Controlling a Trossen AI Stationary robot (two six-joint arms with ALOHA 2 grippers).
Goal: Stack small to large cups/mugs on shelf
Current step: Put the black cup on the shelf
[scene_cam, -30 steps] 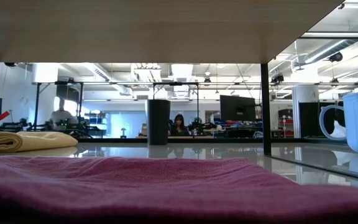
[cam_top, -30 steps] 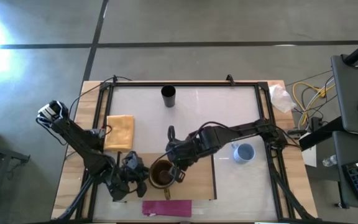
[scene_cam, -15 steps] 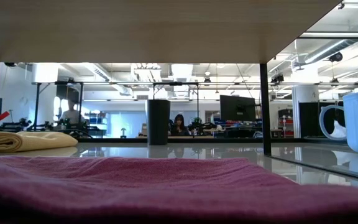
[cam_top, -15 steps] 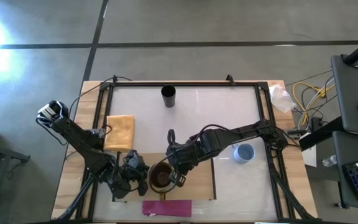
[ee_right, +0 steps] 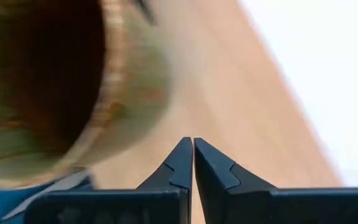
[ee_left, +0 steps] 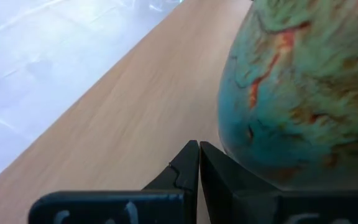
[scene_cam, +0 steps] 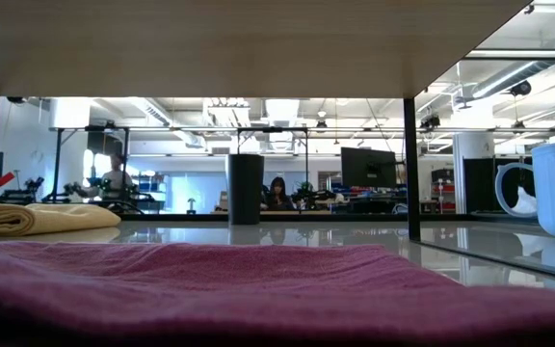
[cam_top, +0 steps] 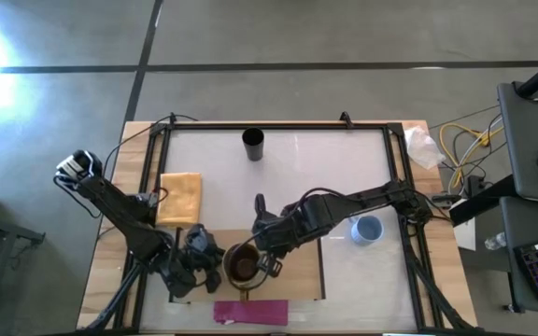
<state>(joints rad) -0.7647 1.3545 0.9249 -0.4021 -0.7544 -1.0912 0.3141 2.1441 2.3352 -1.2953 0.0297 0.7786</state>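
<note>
Your brown mug (cam_top: 243, 264) sits on the shelf (cam_top: 302, 261) at the counter's (cam_top: 325, 168) near edge, hemmed by both pincers, left (ee_left: 197, 163) and right (ee_right: 192, 160), each pressed together, holding nothing. A nudge could tip it off. It looks mottled green-brown, dark inside. The blue mug (cam_top: 368, 229) waits toward the right edge, the black cup (cam_top: 252, 144) by the far edge.

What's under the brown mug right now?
The brown mug stands on the light-wood shelf, between both shut end effectors. Its base hides the board directly beneath; inside looks dark, contents unclear.
</note>
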